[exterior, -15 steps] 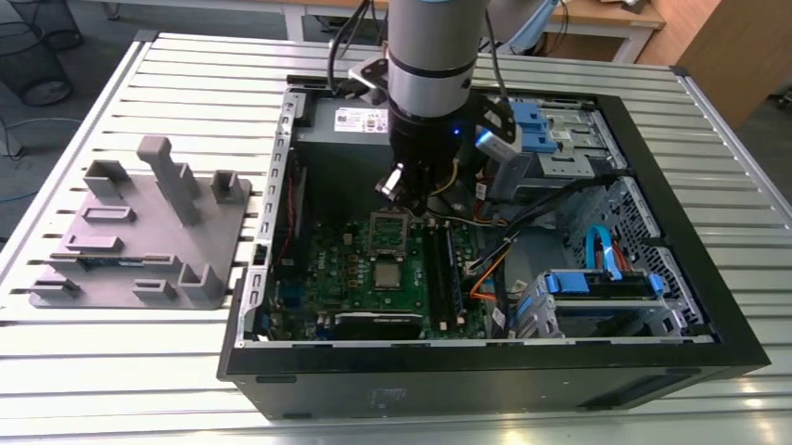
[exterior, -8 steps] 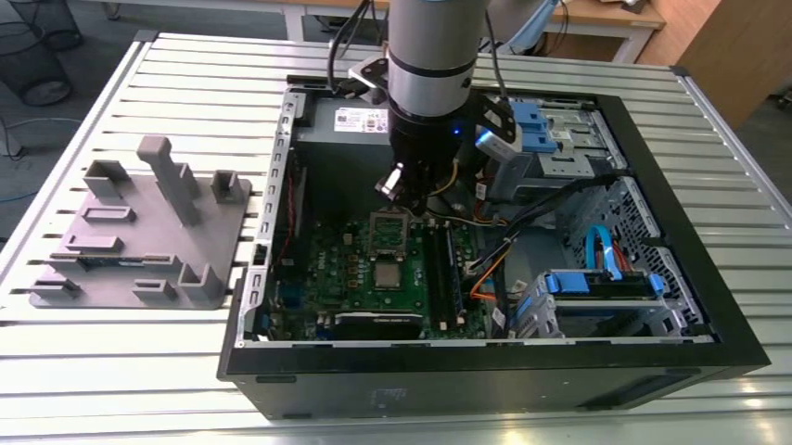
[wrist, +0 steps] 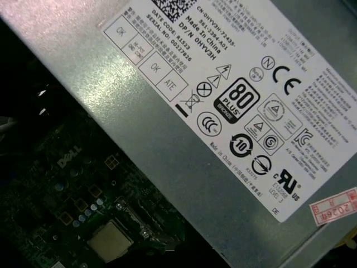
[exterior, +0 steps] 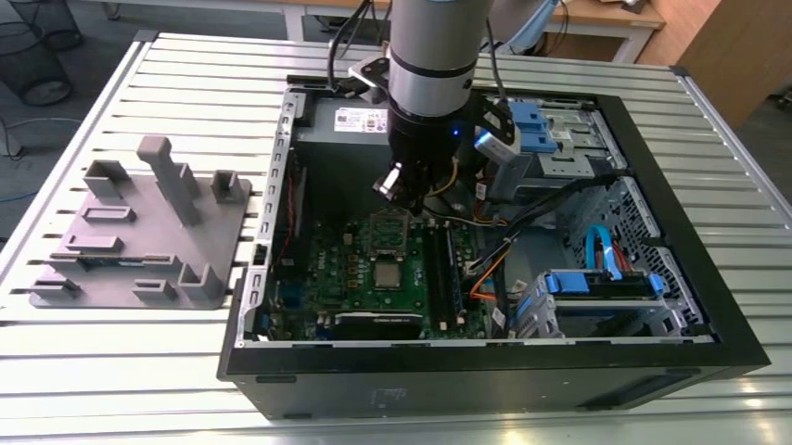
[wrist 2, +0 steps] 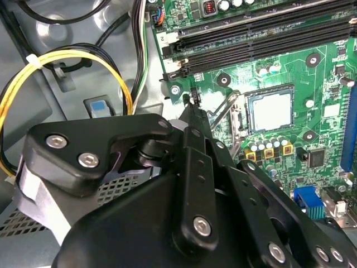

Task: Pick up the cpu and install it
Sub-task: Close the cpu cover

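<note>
cpu (wrist 2: 271,110) lies flat in the socket (wrist 2: 250,120) on the motherboard (wrist 2: 323,84), inside the open computer case (exterior: 693,348). gripper (exterior: 409,185) hangs above the board, just off the socket on the power supply (wrist: 184,139) side. It is not holding the chip. It's closed.

Risks, my read:
- The lever (wrist 2: 222,109) stands up and the hold-down frame (exterior: 389,225) looks flipped open, so nothing clamps the chip. A nudge from the gripper could skew it and bend socket pins.
- Gripper is close to the lever, and catching it would tug the board.
- The yellow cable (wrist 2: 67,61) runs near the wrist, a snag risk on any sideways move.

Views:
- Exterior view gives the whole layout, including the gray fixture (exterior: 136,236) on the table (exterior: 124,371), apart from the case.
- Second wrist view gives the lever, the memory slots (wrist 2: 262,33) and the chip's fit in the socket.
- First wrist view gives the power supply label close up, with the chip beyond it.
</note>
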Robot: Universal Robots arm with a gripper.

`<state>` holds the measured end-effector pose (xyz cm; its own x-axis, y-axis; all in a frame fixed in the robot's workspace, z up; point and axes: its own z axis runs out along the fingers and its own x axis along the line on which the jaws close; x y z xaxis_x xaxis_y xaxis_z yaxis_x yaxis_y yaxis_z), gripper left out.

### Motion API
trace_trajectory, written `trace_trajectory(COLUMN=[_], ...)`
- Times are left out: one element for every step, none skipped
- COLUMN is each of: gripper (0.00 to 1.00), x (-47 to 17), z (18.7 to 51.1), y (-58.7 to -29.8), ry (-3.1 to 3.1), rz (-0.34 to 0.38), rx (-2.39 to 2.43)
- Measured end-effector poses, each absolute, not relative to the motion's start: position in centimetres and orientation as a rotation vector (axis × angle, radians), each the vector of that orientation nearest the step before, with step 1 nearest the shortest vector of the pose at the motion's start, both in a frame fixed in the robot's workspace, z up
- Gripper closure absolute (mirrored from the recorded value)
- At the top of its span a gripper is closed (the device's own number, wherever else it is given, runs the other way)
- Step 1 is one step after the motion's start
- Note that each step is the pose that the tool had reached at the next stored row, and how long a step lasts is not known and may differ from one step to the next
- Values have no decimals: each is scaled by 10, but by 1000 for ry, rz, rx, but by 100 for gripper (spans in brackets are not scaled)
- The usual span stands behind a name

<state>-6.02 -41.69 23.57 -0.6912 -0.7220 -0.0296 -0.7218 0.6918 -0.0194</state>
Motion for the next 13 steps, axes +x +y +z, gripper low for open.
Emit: trace_trajectory(gripper=[89,89,89,89,89,89,89,89,89,89,89,89,89], x=[-60,-60,-60,-60,-60,-60,-60,-60,-60,-60,-59,-59,-59], z=[236,236,236,236,236,236,236,236,237,237,238,238,239], y=[-417,-417,-417,-417,-417,-417,-417,-417,-417,-417,-417,-417,-417], ry=[2858,2858,2857,2856,2854,2853,2852,2851,2851,2850,2849,2848,2848], rz=[-9,-9,-9,-9,-9,-8,-8,-8,-7,-6,-5,-4,-4], rx=[-1220,-1220,-1222,-1225,-1228,-1232,-1236,-1240,-1244,-1248,-1252,-1256,-1260])
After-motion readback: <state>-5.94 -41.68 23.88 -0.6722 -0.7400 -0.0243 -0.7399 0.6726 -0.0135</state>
